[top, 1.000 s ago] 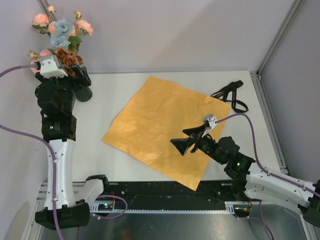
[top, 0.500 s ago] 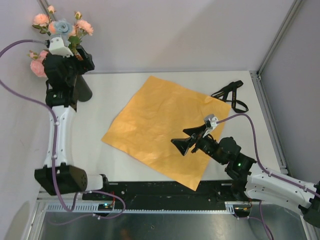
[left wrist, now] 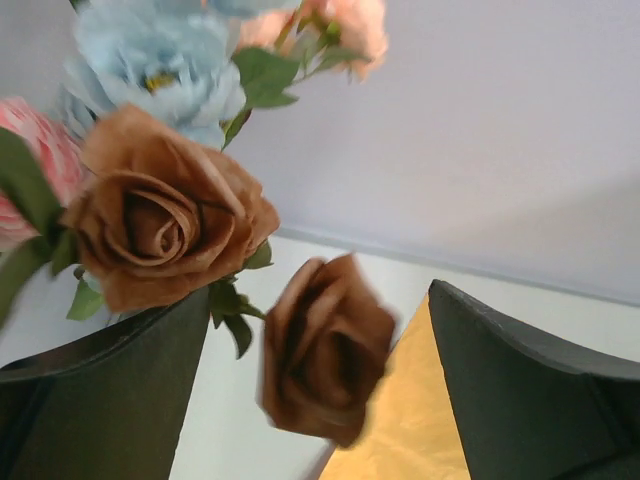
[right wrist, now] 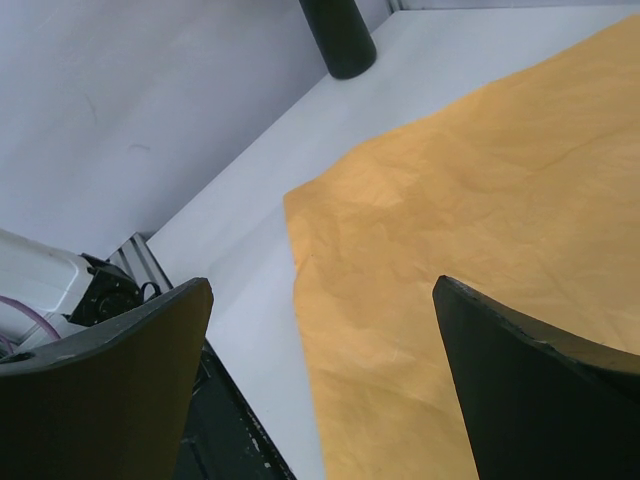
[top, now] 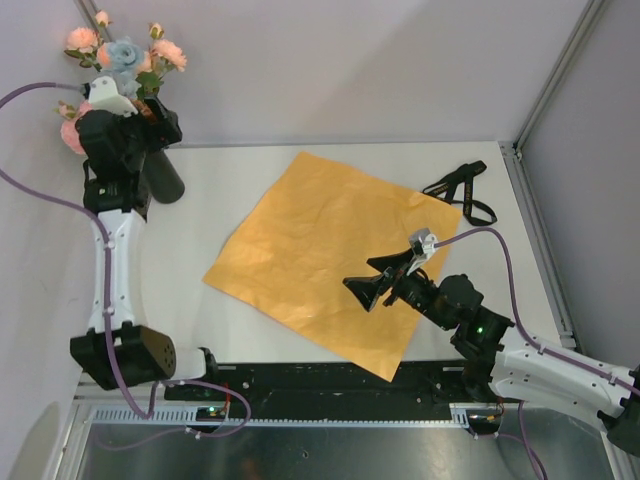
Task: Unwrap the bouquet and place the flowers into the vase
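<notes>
Watching my left end effector [left wrist: 320,380] gape wide and empty among the flowers [top: 120,55] above the vase [top: 166,182], lower than a second ago; my right end effector [right wrist: 320,330] is unchanged, wide over the orange paper [top: 320,250].

Flat, creased square sheet of shiny orange paper [top: 330,255] lies diag. on the white tabletop [top: 220,205], near corner poking past the front edge over a black rail [top: 330,385], w/ a looped black ribbon strap [top: 462,190] at its far-R corner, by the alu. frame rail [top: 535,235].
</notes>
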Motion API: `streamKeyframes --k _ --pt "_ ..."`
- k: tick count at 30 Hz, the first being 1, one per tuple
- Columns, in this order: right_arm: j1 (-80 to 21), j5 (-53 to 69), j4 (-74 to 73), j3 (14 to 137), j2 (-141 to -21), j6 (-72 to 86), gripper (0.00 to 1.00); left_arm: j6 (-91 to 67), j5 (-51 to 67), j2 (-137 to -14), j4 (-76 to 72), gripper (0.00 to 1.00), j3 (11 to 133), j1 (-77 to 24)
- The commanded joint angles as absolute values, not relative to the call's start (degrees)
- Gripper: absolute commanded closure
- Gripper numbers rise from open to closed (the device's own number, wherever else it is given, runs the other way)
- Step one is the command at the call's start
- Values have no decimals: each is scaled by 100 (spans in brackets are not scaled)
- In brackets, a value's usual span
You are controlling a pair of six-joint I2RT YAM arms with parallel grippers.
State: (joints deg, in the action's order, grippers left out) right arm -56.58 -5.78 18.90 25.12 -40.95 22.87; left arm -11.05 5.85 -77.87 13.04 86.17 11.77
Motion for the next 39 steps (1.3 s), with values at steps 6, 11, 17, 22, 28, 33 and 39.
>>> streamKeyframes --k 6,11,17,22,28,33,39 --pt "-5678 -861 1536 2563 -3773 2294 1 -1396 289 -6105 1413 1 8609 1204" --pt "-5642 -1051 1019 2756 -3798 2337 1 -1935 661 -5285 1634 1 7933 1187" --pt "-5468 -1379 133 3106 -3725 2523 1 -2183 1881 -4310 1634 0 6739 791" --pt "-5375 -1709 -483 3289 -3707 2830 1 -2030 2243 -3602 1615 0 5741 -184" --pt "-5336 -1820 -929 3363 -3801 3392 1 -1906 2322 -3343 1505 0 4591 -1302" --pt "-5303 -1948 -990 3364 -3982 3647 1 -1922 2462 -3289 1462 0 4056 -1488" --pt "-5202 -2182 -970 3383 -3824 3475 1 -1793 2273 -3102 1463 0 3988 -1498"
